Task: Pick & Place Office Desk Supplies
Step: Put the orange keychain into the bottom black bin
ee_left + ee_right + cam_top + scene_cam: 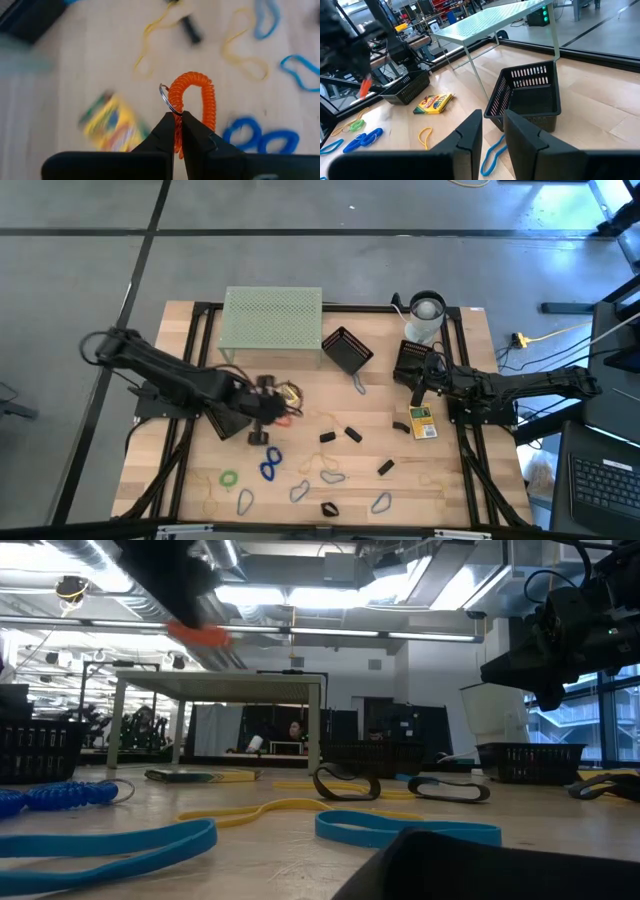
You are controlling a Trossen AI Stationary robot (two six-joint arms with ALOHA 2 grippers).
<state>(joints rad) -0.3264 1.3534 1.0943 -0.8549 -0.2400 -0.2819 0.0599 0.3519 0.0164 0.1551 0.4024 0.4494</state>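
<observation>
The orange coil [192, 102] hangs lifted above the table, pinched at its upper end by the left gripper [178, 120], whose fingers are pressed together on it. Below lie a crayon box [112, 122] and a blue coil [260, 137], with bare wood between. The right gripper [492, 125] hovers empty, fingers slightly apart, beside a black basket [527, 97] near the table's right edge.

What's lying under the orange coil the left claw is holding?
Below the orange coil held by the left claw lie bare table, a crayon box and blue coils. The claw's body hides what's directly beneath.
</observation>
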